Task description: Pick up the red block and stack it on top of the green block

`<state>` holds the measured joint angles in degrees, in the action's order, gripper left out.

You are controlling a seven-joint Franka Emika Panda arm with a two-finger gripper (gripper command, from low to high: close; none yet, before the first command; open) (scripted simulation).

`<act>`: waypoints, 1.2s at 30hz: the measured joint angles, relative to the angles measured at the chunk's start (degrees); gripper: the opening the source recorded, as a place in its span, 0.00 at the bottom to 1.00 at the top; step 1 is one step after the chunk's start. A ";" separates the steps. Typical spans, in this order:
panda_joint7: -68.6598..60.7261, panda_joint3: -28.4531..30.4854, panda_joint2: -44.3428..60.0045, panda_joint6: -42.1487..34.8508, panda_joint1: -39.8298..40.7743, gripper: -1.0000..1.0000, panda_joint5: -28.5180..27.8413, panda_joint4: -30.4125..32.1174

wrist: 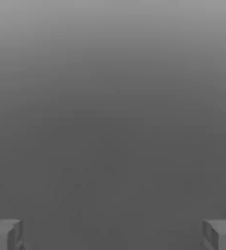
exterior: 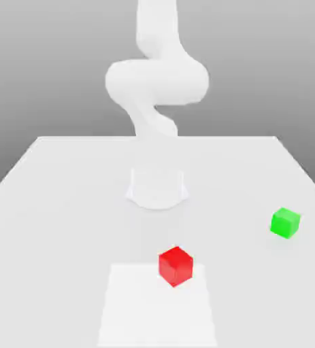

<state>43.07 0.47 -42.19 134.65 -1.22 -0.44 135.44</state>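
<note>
The red block (exterior: 175,266) sits on the white tabletop (exterior: 37,258), in the exterior view's near part and a little toward that view's right. Its base overlaps the far part of a brighter, pale rectangular patch (exterior: 153,309), toward the patch's side at the exterior view's right. The block is turned cornerwise: one upright edge points at the camera, with a side face angling back on each hand, the two of nearly equal width. It is a cube, its edges much alike, so no one axis stands out as the long one. It looks level, top face up, and is a plain, saturated red, with crisp corners and slight differences of shade between its faces.

The green block (exterior: 285,223) rests well apart from it, farther back and toward the exterior view's right. It too is a plain cube set at an angle, bright green, with its wider side face toward the exterior view's left.

The gripper (wrist: 113,235) is released, its dark grey fingers (wrist: 3,235) spread wide with nothing between them. The white Panda arm (exterior: 157,81) rises behind the blocks.
</note>
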 joint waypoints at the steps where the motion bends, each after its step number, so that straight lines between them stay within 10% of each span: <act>1: -1.37 0.24 1.81 1.40 -0.57 0.50 -0.19 1.75; 17: -26.08 4.05 34.17 25.70 -8.89 0.50 -1.00 29.77; 24: -31.10 1.08 51.80 40.15 -7.52 0.50 3.10 29.74; 25: -31.27 0.81 52.87 41.07 -7.31 0.00 3.34 29.60; 36: -29.74 1.55 45.57 34.78 -7.46 0.00 1.21 30.65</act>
<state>13.33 2.02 3.38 169.43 -8.68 0.77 166.09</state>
